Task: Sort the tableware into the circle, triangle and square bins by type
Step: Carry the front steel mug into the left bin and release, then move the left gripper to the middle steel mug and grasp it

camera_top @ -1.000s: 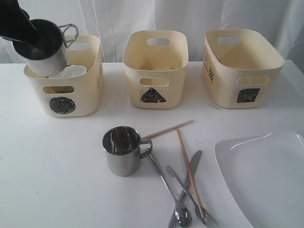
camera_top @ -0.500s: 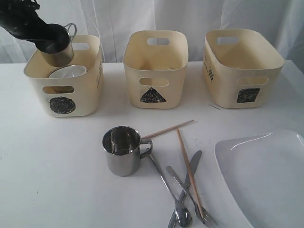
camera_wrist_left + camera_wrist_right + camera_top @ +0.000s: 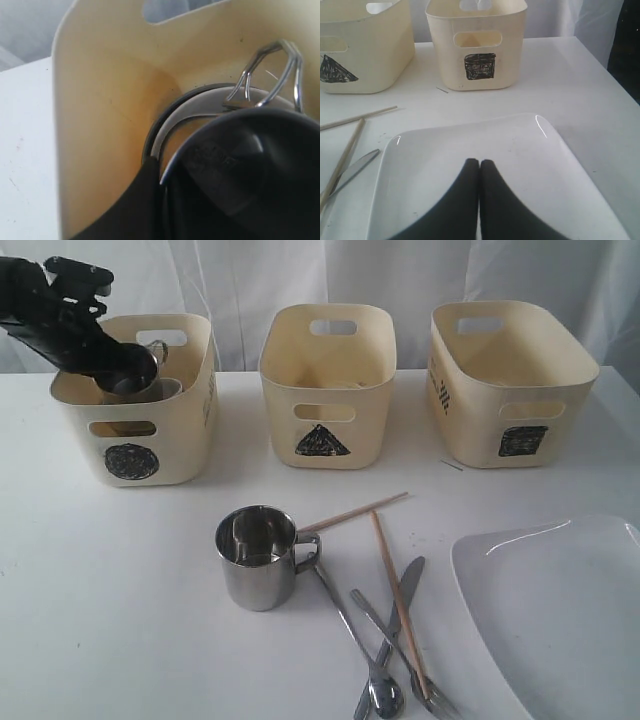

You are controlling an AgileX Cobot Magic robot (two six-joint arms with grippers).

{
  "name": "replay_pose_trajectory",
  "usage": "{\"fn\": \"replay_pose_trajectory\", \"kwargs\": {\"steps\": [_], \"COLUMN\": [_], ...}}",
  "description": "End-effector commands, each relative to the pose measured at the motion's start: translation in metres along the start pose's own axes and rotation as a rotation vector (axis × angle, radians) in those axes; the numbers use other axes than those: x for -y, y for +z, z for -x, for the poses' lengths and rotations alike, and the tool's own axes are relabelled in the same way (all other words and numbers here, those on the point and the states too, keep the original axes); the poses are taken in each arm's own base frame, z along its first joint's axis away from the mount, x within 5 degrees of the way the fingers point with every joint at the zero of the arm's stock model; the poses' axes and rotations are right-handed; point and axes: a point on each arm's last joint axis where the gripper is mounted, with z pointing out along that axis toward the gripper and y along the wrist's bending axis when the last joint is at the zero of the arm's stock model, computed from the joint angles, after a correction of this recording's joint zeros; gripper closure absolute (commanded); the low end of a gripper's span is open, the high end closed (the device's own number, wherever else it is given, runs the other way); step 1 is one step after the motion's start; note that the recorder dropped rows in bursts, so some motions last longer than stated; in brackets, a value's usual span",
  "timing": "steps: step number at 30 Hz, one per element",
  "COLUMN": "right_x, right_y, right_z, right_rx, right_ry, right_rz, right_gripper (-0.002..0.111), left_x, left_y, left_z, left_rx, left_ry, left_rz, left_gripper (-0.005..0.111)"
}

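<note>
A: Looking at the left claw point(image 3: 120, 368), what has it got?

B: It is clenched on the wall of a steel mug point(image 3: 225, 150). The mug hangs tilted inside the circle bin point(image 3: 170, 445), and a white bowl point(image 3: 168, 388) lies just beside the claw.

A: And the right claw point(image 3: 479, 167)?

B: Pressed shut on nothing, hovering over the white plate point(image 3: 530, 145). The square bin point(image 3: 510, 30) stands beyond its tips, and the chopsticks point(image 3: 345, 150) lie off to one side
</note>
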Motion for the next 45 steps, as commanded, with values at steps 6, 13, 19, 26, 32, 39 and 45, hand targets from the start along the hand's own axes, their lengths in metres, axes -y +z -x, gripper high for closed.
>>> {"fn": "replay_pose_trajectory", "kwargs": {"steps": [6, 13, 19, 26, 32, 39, 45], "right_x": [0.000, 0.000, 0.000, 0.000, 0.000, 0.000, 0.000], "right_y": [0.000, 0.000, 0.000, 0.000, 0.000, 0.000, 0.000], "right_z": [-0.001, -0.001, -0.001, -0.001, -0.001, -0.001, -0.001], "right_rx": [0.012, 0.012, 0.012, 0.012, 0.012, 0.012, 0.012], "right_ry": [-0.003, 0.018, 0.015, 0.015, 0.015, 0.015, 0.015], "right_rz": [0.003, 0.003, 0.003, 0.003, 0.003, 0.003, 0.003], "right_gripper": [0.108, 0.108, 0.108, 0.108, 0.108, 0.108, 0.108], "left_x": [0.000, 0.001, 0.001, 0.022, 0.028, 0.045, 0.059], "left_y": [0.000, -0.025, -0.067, -0.117, -0.155, -0.195, -0.214], "left_z": [0.003, 0.012, 0.024, 0.032, 0.016, -0.014, -0.045], "left_rx": [0.021, 0.018, 0.007, 0.013, 0.020, 0.104, 0.128], "left_ry": [-0.064, -0.111, -0.107, -0.041, -0.024, -0.055, -0.074], "left_rz": [-0.023, -0.056, -0.083, -0.337, -0.379, -0.511, -0.603], "left_gripper": [0.072, 0.064, 0.064, 0.064, 0.069, 0.071, 0.071]}}
